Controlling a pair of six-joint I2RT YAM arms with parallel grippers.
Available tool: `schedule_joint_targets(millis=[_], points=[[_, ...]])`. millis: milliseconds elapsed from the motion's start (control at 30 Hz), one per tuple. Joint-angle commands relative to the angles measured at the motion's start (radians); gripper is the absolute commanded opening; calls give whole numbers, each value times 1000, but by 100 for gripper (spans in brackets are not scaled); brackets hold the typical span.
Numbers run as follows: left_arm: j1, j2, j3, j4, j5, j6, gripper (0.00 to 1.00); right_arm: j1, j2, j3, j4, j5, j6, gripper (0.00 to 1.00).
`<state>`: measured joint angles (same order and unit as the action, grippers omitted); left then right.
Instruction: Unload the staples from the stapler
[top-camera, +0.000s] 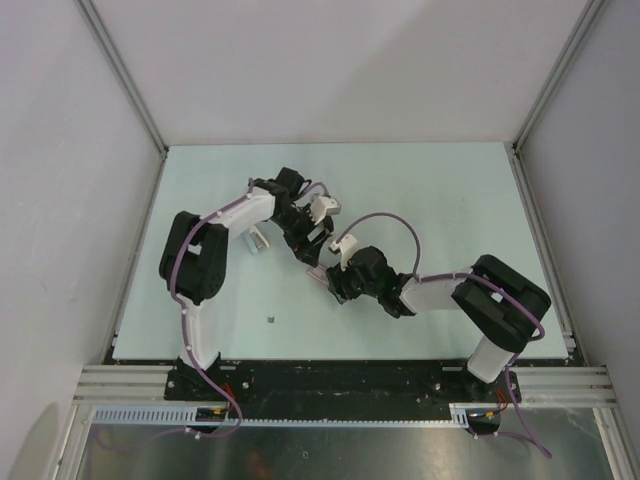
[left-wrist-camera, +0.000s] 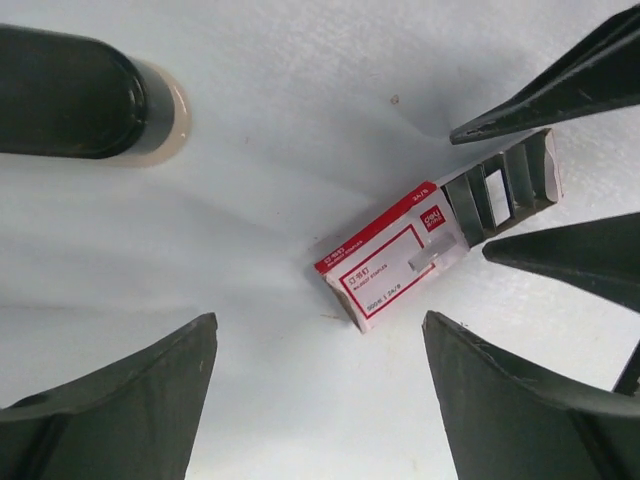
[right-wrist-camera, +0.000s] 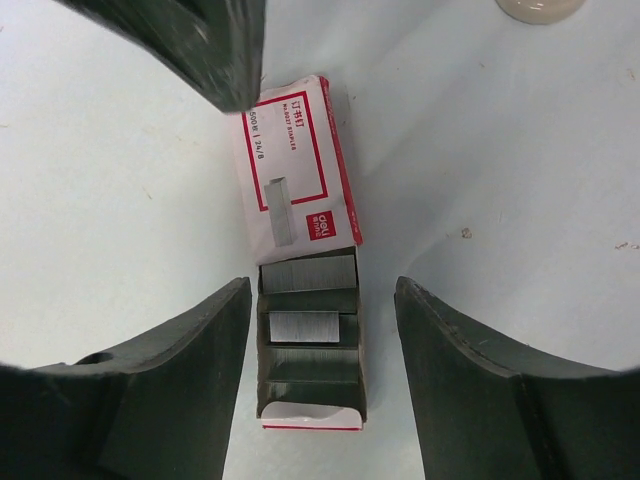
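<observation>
the right gripper (right-wrist-camera: 322, 290) stands open, its two dark fingers (right-wrist-camera: 150, 390) set either side of the inner tray (right-wrist-camera: 310, 372) of a staple box (right-wrist-camera: 300, 170). the near-side finger sits just beside the tray wall; whether it touches cannot be told, and a clear gap shows at the other finger. it clamps nothing. the tray stands partway out of the red-and-white sleeve, with silver staple strips (right-wrist-camera: 305, 328) lying in its compartments.

the left gripper (left-wrist-camera: 318, 328) is spread wide and holds nothing. the sleeve end of the box lies near the gap between its fingers (left-wrist-camera: 120, 410), clear of both in its own view. from the right wrist view one left finger crosses the far corner of the sleeve, and contact cannot be judged there.

both wrists point down at the box and meet over the middle of the pale table (top-camera: 440, 200). the left arm (top-camera: 200, 265) folds at the left side and its forearm runs right; the right arm (top-camera: 490, 305) folds at the right and reaches left.

the stapler (top-camera: 258, 241) lies on the table just left of the left wrist, apart from the box and from both grippers. a small dark speck (top-camera: 271, 320) sits nearer the bases.
</observation>
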<state>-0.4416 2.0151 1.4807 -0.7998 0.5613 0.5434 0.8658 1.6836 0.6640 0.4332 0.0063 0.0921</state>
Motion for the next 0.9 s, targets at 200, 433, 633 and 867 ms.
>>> schedule_joint_targets(millis=[200, 433, 633, 867], points=[[-29, -106, -83, -38, 18, 348, 99, 56, 6, 14, -103, 63, -4, 64], [-71, -73, -126, 48, -91, 343, 99, 83, 6, -1, -103, 126, 2, 60], [-91, -49, -148, 100, -172, 343, 99, 98, -2, -17, -97, 148, -6, 52], [-104, -8, -147, 129, -238, 341, 99, 119, 1, -27, -107, 155, -12, 47]])
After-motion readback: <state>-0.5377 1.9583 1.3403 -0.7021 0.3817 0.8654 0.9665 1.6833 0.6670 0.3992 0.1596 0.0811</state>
